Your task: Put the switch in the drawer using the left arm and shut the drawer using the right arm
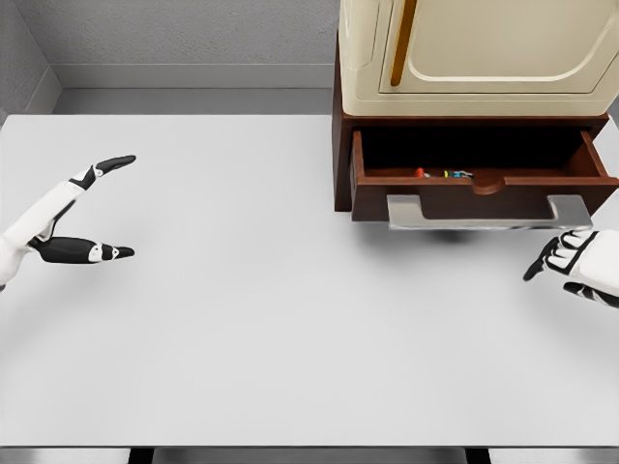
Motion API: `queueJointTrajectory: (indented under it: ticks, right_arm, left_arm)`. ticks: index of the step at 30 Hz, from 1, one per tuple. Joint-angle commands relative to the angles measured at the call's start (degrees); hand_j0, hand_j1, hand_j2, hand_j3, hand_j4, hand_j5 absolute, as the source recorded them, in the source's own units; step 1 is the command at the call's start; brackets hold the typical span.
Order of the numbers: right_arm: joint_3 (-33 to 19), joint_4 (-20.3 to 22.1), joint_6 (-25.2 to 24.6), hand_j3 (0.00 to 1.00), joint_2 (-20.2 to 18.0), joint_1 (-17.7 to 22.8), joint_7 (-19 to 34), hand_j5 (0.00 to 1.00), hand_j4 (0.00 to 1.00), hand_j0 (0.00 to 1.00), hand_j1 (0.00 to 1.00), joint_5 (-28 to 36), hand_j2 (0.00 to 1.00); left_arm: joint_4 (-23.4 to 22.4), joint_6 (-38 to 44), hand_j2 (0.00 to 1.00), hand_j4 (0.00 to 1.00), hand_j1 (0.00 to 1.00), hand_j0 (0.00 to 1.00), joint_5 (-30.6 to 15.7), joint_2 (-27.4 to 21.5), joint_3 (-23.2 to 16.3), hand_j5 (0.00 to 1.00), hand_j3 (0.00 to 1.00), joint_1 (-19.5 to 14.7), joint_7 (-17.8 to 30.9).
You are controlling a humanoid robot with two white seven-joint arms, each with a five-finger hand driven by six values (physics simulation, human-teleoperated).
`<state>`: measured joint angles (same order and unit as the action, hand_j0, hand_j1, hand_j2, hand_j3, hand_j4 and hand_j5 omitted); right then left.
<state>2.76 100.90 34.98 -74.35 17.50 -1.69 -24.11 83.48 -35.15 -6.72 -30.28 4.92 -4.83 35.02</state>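
The brown drawer stands pulled out at the upper right, with a grey handle along its front. Small coloured parts of the switch show inside it, just behind the front wall. My left hand hovers over the table at the far left, fingers spread and holding nothing. My right hand is at the right edge, just below and right of the handle, with its fingers loosely bent and empty. It does not touch the handle.
A cream cabinet with a door sits on top of the drawer unit at the back right. The white table spreads out in front, and a grey wall runs behind it.
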Motion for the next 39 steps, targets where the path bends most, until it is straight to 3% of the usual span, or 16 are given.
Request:
queueJointTrajectory:
  ticks: [1, 6, 8, 19, 24, 32, 39]
  right_arm:
    - [-1.1, -1.4, 0.0, 0.65, 0.8, 0.0, -1.3, 0.65, 0.65, 0.65, 0.65, 4.9, 0.65]
    - [-0.8, -2.6, 0.0, 0.65, 2.8, -0.6, -1.3, 0.65, 0.65, 0.65, 0.65, 4.9, 0.65]
    - [-0.6, -2.8, 0.0, 0.65, 5.4, -3.0, -1.2, 0.65, 0.65, 0.65, 0.65, 3.7, 0.65]
    - [-0.6, -3.8, 0.0, 0.65, 7.6, -5.3, -0.4, 0.65, 0.65, 0.65, 0.65, 2.9, 0.65]
    - [6.6, -6.4, 0.0, 0.65, 8.7, -13.0, -0.4, 0.65, 0.65, 0.65, 0.65, 2.7, 0.65]
    - [6.5, -6.8, 0.0, 0.65, 7.5, -12.4, -0.3, 0.65, 0.65, 0.65, 0.65, 2.1, 0.65]
    - [6.3, -4.9, 0.0, 0.64, 4.5, -10.2, 3.2, 0.64, 0.64, 0.64, 0.64, 2.5, 0.64]
  left_arm:
    - [-0.1, 0.1, 1.00, 1.00, 1.00, 1.00, -0.5, 0.0, 0.1, 1.00, 1.00, 0.0, 0.0]
    - [-0.1, 0.1, 1.00, 1.00, 1.00, 1.00, -0.5, 0.0, 0.1, 1.00, 1.00, 0.0, 0.0]
    - [-0.1, 0.1, 1.00, 1.00, 1.00, 1.00, -0.5, 0.0, 0.1, 1.00, 1.00, 0.0, 0.0]
    - [-0.1, 0.1, 1.00, 1.00, 1.00, 1.00, -0.6, 0.0, 0.2, 1.00, 1.00, 0.1, 0.0]
    - [-0.1, 0.1, 1.00, 1.00, 1.00, 1.00, -0.5, 0.0, 0.9, 1.00, 1.00, 0.6, 0.0]
    - [-0.1, 0.1, 1.00, 1.00, 1.00, 1.00, -0.5, 0.0, 0.9, 1.00, 1.00, 0.9, 0.0]
    - [-0.2, 0.1, 1.00, 1.00, 1.00, 1.00, -0.5, 0.0, 1.0, 1.00, 1.00, 0.9, 0.0]
